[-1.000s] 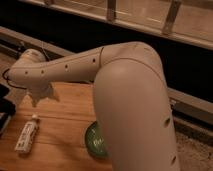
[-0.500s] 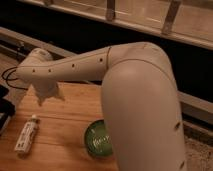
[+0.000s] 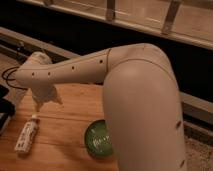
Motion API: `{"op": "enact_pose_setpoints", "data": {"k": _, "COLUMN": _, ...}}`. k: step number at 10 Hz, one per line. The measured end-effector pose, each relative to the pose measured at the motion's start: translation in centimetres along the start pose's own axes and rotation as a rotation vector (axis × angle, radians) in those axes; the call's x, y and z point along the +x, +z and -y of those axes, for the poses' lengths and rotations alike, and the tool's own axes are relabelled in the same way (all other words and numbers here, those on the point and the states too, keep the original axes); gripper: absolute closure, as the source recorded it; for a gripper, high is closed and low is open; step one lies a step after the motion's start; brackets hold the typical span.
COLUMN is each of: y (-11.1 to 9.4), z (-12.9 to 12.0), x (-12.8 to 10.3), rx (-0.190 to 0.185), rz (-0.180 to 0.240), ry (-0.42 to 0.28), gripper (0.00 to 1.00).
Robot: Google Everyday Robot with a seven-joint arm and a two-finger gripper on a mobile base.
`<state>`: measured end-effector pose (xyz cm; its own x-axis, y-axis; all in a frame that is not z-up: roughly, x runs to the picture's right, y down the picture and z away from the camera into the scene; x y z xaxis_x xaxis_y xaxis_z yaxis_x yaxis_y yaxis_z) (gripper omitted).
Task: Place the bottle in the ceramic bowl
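Observation:
The small white bottle [image 3: 27, 134] lies on its side on the wooden table [image 3: 70, 125] at the left, its neck pointing away toward the gripper. The dark green ceramic bowl [image 3: 98, 139] sits on the table near the front, partly hidden behind my big white arm [image 3: 135, 95]. My gripper [image 3: 44, 101] hangs at the end of the arm high above and behind the bottle's neck, apart from it. The bowl is empty as far as I can see.
A dark object [image 3: 5, 107] stands at the table's left edge. A ledge [image 3: 30, 42] and a dark window band with a railing run along the back. A speckled floor [image 3: 197, 150] shows at the right.
The arm has swung right and forward, so more of the green bowl shows. The gripper has drifted slightly toward the bottle. The bottle and bowl have not moved.

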<state>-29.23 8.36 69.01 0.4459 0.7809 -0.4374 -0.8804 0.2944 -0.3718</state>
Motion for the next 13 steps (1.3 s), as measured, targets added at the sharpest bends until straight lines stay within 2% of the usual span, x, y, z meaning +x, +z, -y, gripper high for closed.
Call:
{"op": "enact_pose_setpoints", "data": {"k": 1, "y": 0.5, "z": -1.8, "x": -0.6, "rx": -0.011, "rz": -0.004, "ry": -0.03, "gripper": 0.35}}
{"op": "enact_pose_setpoints", "data": {"k": 4, "y": 3.1, "z": -10.2, "x": -3.9, "rx": -0.063, "rz": -0.021, "ry": -0.144, "gripper": 0.35}}
{"op": "enact_pose_setpoints", "data": {"k": 6, "y": 4.5, "z": -14.4, "x": -4.5, "rx": -0.091, "rz": -0.035, "ry": -0.189, "gripper": 0.35}}
{"op": "enact_pose_setpoints", "data": {"k": 9, "y": 4.6, "z": -13.8, "x": -4.8, "rx": -0.081, "rz": -0.034, "ry": -0.184, "gripper": 0.35}}
{"op": "enact_pose_setpoints", "data": {"k": 11, "y": 5.2, "z": -14.1, "x": -4.5, "rx": -0.106, "rz": -0.042, "ry": -0.19, "gripper": 0.35}}
{"op": "enact_pose_setpoints", "data": {"k": 13, "y": 7.9, "z": -14.8, "x": -3.8, "rx": -0.147, "rz": -0.059, "ry": -0.195, "gripper": 0.35}}
